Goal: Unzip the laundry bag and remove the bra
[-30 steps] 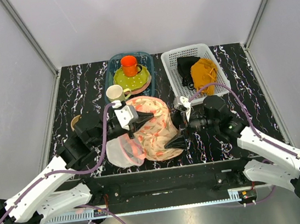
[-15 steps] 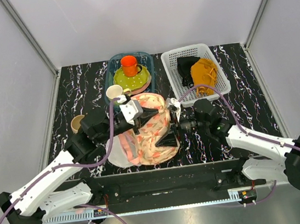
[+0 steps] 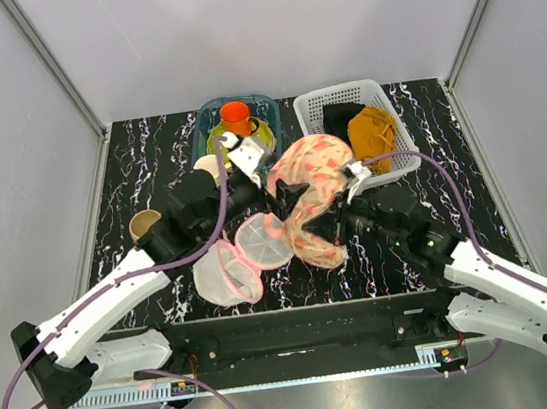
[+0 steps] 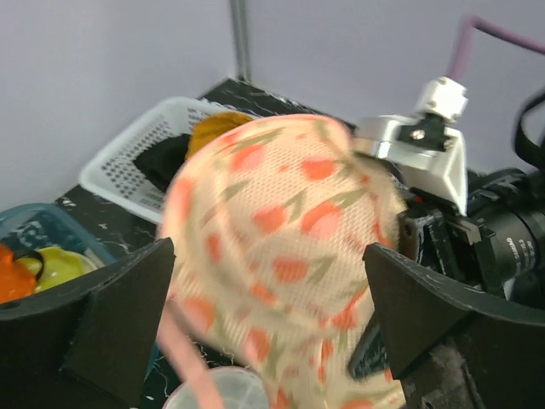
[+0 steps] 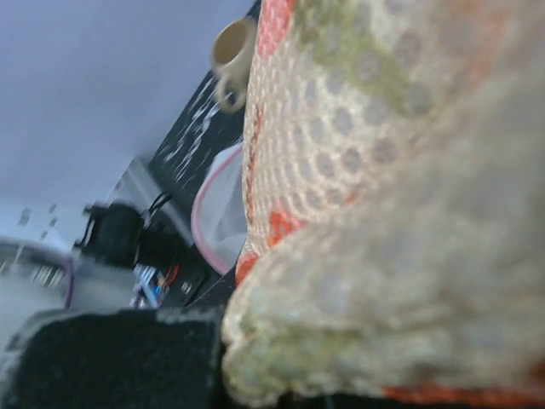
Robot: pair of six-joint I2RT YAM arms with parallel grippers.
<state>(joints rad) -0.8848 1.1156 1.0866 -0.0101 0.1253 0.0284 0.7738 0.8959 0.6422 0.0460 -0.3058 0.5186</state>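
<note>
My left gripper [image 4: 268,315] has just let go, jaws wide either side of the laundry bag [image 3: 313,184], while my right gripper [image 3: 341,218] has clamped its fabric and lifted it above the table [image 3: 145,151] middle, so I judge it a regrip; no bra in view.

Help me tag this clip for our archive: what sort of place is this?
Probably a robot test cell, not a home: plain grey walls enclose a black marbled table, two arms are bolted at its near edge, and a white basket and blue tray sit as props.
</note>
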